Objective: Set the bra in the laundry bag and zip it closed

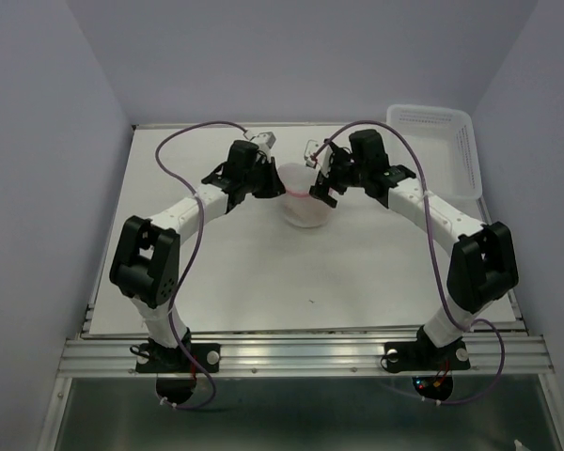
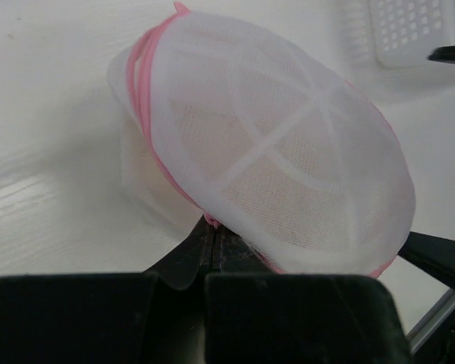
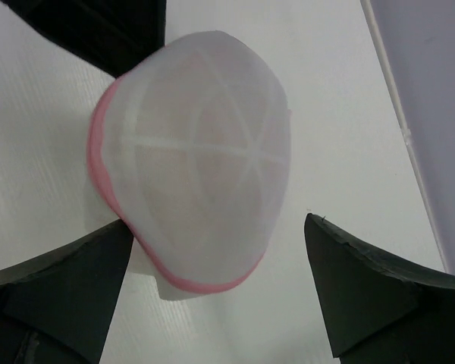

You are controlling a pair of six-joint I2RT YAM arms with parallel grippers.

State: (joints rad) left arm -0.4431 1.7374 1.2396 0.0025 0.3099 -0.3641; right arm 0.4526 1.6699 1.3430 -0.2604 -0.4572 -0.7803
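From overhead the left gripper (image 1: 274,188) and right gripper (image 1: 321,193) are too small and dark to read their jaws, out toward the table's (image 1: 263,282) far edge. Inside the laundry bag (image 2: 288,167) I get only a faint peach blur through the mesh, no shape. My left wrist view cuts the basket (image 2: 409,30) at its top edge; the right wrist view crops both fingers (image 3: 61,296) at the bottom

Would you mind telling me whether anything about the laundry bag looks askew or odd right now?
The laundry bag is tilted rather than flat, its pink rim pinched by the left end effector. The right end effector is open near it. Nothing looks spilled or torn.
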